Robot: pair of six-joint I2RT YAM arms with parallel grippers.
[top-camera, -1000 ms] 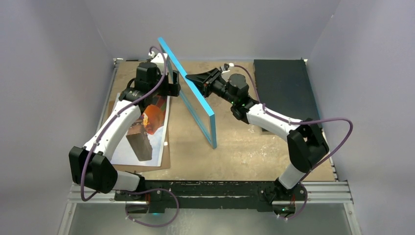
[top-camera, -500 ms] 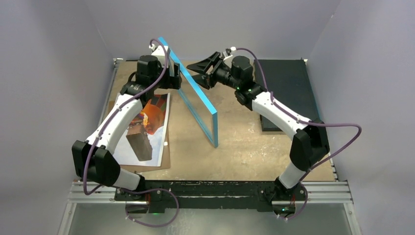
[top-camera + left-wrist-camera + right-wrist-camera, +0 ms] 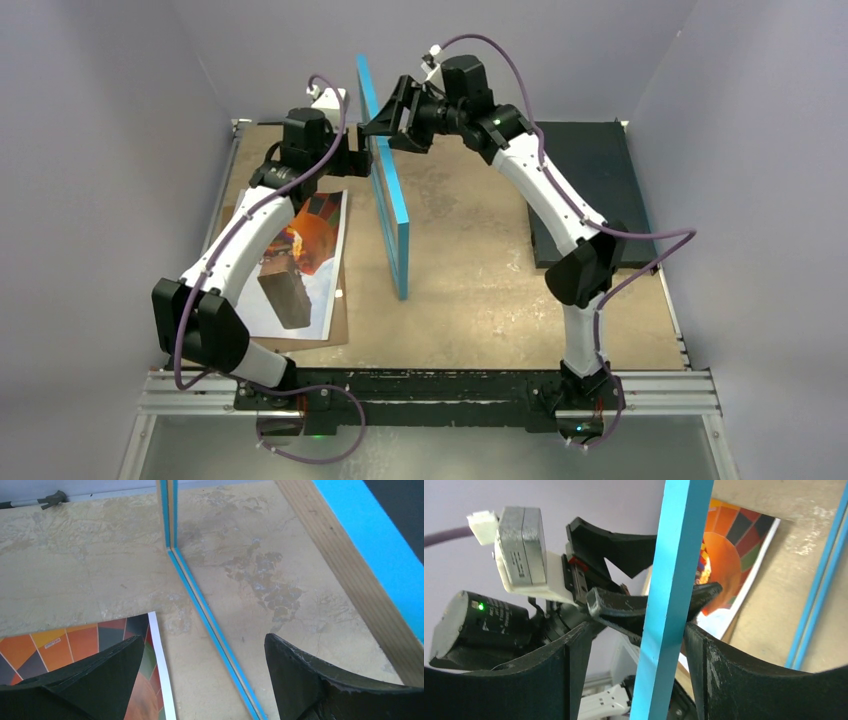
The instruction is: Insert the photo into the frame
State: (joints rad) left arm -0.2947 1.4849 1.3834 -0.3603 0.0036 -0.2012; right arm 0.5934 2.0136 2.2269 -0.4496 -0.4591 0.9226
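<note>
The blue frame [image 3: 392, 190] stands on its long edge on the table, running from the back toward me. My right gripper [image 3: 385, 122] is open astride its raised far end. In the right wrist view the blue rail [image 3: 674, 555] passes between the fingers [image 3: 638, 627], touching the right one with a gap on the left. My left gripper [image 3: 358, 160] is open and empty just left of the frame. Its wrist view [image 3: 205, 640] shows the frame's lower rail [image 3: 210, 625] on the table. The balloon photo [image 3: 300, 250] lies face up at the left, and also shows in both wrist views [image 3: 75, 645] [image 3: 724, 540].
The photo rests on a brown backing board [image 3: 342, 320] near the table's left edge. A dark mat [image 3: 580, 180] lies at the back right. The left arm crosses above the photo. Purple walls close in the table on three sides.
The frame has swung from a diagonal to nearly straight front-to-back. My right gripper rose and moved back over the frame's far end. My left gripper barely moved.
</note>
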